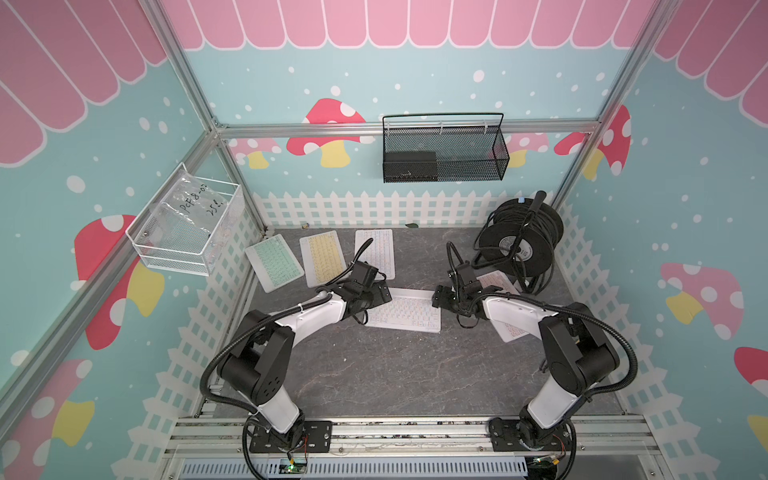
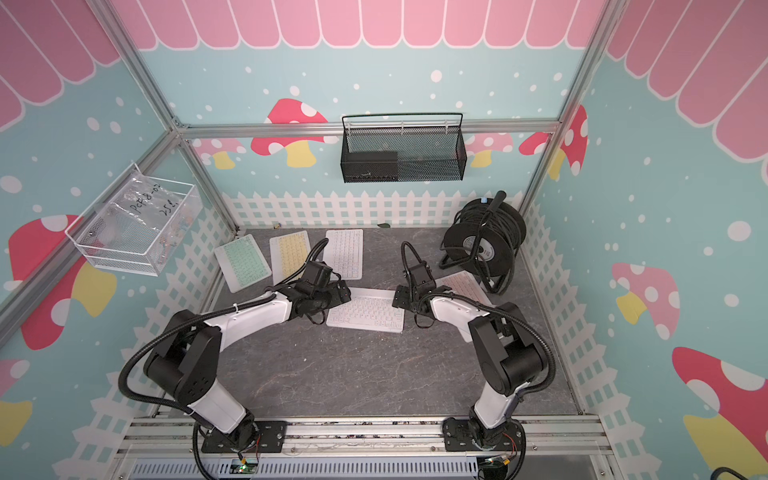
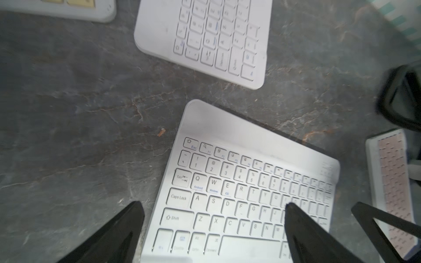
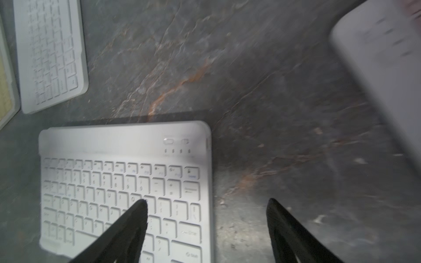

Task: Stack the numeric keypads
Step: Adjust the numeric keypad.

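Your left pincer hung spread wide over the left end of the centre keypad. Your right pincer, likewise agape, hung over its right end. Neither gripped anything, and whether any fingertip touched a key could not be told.

Only the wrist cameras made the legends legible. The left wrist view read Esc, Tab, Caps Lock and Shift, with Android and Windows in blue under Q and W. It caught one finger above the keys and its partner above bare slate. The right wrist view gave Enter and Shift.

Only the top views showed the whole black cable reel, the black mesh basket holding a black box, and the white wire basket. A clear bag in the wire basket was handwritten roughly "PcF8-02".

The count stood at two arms, two pincers, two baskets and one reel. The keypads lay flat and unstacked on the grey table. A mint-green keypad, a yellow keypad and a white keypad sat side by side at the far left. Pink keys showed on either side of your right forearm, from one keypad or two, which the frames did not settle.
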`<state>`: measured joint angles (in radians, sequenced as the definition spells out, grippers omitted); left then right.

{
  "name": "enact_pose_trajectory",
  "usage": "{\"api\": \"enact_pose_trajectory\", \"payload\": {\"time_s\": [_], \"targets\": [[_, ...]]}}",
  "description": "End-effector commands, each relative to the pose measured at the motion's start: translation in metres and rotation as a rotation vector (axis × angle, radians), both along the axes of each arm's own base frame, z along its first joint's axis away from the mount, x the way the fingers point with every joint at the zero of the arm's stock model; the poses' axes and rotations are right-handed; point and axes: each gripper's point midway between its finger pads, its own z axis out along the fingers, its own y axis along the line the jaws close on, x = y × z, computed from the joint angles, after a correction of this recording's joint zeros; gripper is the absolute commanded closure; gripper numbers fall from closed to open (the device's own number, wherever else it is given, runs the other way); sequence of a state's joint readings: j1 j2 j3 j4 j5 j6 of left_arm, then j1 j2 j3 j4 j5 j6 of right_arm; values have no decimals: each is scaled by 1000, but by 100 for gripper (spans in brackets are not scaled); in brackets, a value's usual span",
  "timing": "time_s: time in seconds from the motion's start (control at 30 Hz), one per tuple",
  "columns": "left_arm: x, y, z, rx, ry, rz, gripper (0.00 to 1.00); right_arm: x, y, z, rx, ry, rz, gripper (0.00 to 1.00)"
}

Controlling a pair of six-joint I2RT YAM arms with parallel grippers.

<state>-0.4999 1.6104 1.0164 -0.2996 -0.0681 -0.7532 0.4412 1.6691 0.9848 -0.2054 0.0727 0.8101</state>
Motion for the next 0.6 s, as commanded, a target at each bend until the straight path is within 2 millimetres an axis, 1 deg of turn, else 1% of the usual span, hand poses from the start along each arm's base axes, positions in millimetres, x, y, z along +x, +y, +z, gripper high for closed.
{"api": "enact_pose_trajectory", "payload": {"time_s": [0.0,0.1,0.2,0.3,0.4,0.5,0.57], "targets": [[-11,13,25,15,-58,14,1,5,-63,18,-198,-25,-105,14],[-23,19,33,-4,-78,19,1,12,-98,19,-268,-24,-167,14],[-37,27,36,-16,-82,30,1,14,-129,20,-309,-21,-222,10],[-51,35,38,-28,-88,42,1,19,-154,26,-300,-56,-230,3],[-63,43,36,-30,-90,57,1,26,-180,27,-253,-82,-212,2],[-71,50,36,-38,-102,74,1,32,-199,24,-206,-102,-150,2],[-75,53,36,-42,-107,85,1,33,-208,22,-220,-112,-114,2]]}}
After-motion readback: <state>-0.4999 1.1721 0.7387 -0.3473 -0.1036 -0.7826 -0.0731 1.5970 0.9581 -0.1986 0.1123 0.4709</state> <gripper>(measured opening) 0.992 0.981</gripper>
